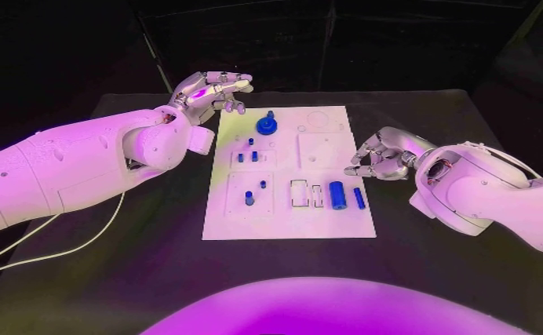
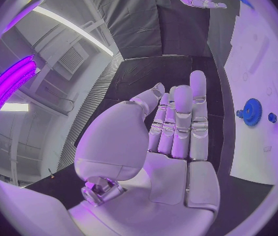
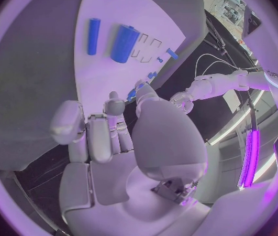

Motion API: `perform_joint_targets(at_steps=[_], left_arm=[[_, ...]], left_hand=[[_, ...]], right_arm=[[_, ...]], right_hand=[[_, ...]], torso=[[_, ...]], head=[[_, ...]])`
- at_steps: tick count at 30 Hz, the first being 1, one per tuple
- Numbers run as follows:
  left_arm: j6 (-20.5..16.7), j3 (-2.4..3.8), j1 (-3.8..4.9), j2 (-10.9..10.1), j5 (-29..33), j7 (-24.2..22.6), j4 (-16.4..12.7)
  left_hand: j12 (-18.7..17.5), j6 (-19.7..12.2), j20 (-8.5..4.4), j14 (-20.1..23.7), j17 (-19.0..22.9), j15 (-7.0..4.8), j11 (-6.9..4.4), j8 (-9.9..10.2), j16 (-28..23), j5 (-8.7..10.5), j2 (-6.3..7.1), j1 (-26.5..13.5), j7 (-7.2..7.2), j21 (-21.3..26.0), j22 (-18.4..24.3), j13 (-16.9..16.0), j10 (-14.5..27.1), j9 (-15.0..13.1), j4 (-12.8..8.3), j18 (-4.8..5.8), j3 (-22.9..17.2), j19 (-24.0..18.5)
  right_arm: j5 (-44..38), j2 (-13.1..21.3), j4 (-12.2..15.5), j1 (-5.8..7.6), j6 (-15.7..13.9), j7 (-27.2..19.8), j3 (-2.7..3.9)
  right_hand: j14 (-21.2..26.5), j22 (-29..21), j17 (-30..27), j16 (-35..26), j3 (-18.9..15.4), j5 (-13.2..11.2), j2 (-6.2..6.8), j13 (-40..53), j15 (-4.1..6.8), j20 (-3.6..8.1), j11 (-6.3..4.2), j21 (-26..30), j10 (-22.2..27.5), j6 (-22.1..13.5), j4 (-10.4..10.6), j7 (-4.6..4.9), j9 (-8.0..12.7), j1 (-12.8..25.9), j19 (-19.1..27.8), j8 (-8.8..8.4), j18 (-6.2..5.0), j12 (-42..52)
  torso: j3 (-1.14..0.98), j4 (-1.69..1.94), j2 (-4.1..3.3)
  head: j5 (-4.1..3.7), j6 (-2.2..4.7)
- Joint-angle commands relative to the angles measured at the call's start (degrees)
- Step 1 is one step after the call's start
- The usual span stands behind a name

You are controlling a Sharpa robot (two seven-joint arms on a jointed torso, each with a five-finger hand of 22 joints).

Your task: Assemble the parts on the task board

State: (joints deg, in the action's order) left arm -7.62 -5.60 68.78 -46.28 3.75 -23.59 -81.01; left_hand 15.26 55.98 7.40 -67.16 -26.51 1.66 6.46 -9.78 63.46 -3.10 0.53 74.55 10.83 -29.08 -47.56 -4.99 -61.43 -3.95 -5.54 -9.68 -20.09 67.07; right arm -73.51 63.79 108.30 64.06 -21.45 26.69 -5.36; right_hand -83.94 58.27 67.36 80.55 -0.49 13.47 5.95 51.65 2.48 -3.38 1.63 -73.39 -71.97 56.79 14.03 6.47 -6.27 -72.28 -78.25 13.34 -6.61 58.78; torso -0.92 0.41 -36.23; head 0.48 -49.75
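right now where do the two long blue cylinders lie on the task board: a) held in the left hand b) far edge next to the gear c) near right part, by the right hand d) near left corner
c: the two long blue cylinders lie on the task board at its near right part, close to the right hand; the blue gear sits apart at the far edge.

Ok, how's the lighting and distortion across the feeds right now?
Head view: purple light washes the task board and both arms; the background is black. Left wrist view: fisheye bends the board edge, and a bright purple strip light glares. Right wrist view: same curving, another strip light.
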Motion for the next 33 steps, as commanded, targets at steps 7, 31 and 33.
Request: perform_joint_targets(at_steps=[7, 31, 33], left_arm=[[0.7, 0.05, 0.10, -0.1, 0.1, -0.3, -0.2], [1.4, 0.04, 0.09, -0.2, 0.1, 0.4, -0.1], [1.5, 0.04, 0.09, -0.2, 0.1, 0.4, -0.1]], left_hand=[[0.2, -0.4, 0.00, 0.4, 0.0, 0.08, 0.06, -0.3, -0.3, -0.19, 0.29, -0.3, 0.00, 0.3, 0.1, 0.0, 0.3, 0.1, -0.1, -0.71, -0.3, 0.3], [0.3, -0.4, 0.01, 0.2, -0.5, 0.10, 0.09, -0.3, -0.1, -0.18, 0.27, -0.4, 0.03, 0.3, 0.1, 0.1, 0.4, 0.1, 0.0, -0.71, -0.3, 0.4], [0.3, -0.4, 0.01, 0.2, -0.5, 0.10, 0.09, -0.3, -0.1, -0.18, 0.27, -0.4, 0.03, 0.3, 0.1, 0.1, 0.4, 0.1, 0.0, -0.71, -0.3, 0.4]], right_arm=[[-3.8, -2.1, -0.4, -1.84, 1.6, 5.6, 0.00], [-10.3, -4.3, -1.2, -3.48, 6.1, 7.7, -0.06], [-10.9, -4.5, -1.4, -3.49, 6.6, 7.8, -0.06]], right_hand=[[-2.4, 0.6, 0.0, 0.2, -4.1, -0.5, -0.21, 3.4, 0.18, -0.17, -0.02, -0.6, -0.6, -0.5, 2.6, -0.18, -0.9, 1.7, -0.3, 1.99, 0.81, 2.0], [-3.9, 1.1, 11.0, 4.9, -9.8, 0.2, -2.60, 20.1, 0.81, 0.41, -0.90, -0.9, -7.5, 0.1, 2.7, -1.27, -5.1, 4.0, -0.5, 7.15, 0.86, 15.2], [-3.9, 1.1, 11.0, 4.9, -9.9, 0.1, -2.59, 20.1, 0.84, 0.43, -0.93, -0.9, -7.4, 0.1, 2.7, -1.31, -5.4, 4.1, -0.5, 7.35, 0.86, 15.1]], torso=[[0.06, -0.01, 0.06], [0.10, 0.16, 0.03], [0.09, 0.18, 0.02]], head=[[-1.03, -0.01], [-1.67, -0.25], [-1.68, -0.25]])
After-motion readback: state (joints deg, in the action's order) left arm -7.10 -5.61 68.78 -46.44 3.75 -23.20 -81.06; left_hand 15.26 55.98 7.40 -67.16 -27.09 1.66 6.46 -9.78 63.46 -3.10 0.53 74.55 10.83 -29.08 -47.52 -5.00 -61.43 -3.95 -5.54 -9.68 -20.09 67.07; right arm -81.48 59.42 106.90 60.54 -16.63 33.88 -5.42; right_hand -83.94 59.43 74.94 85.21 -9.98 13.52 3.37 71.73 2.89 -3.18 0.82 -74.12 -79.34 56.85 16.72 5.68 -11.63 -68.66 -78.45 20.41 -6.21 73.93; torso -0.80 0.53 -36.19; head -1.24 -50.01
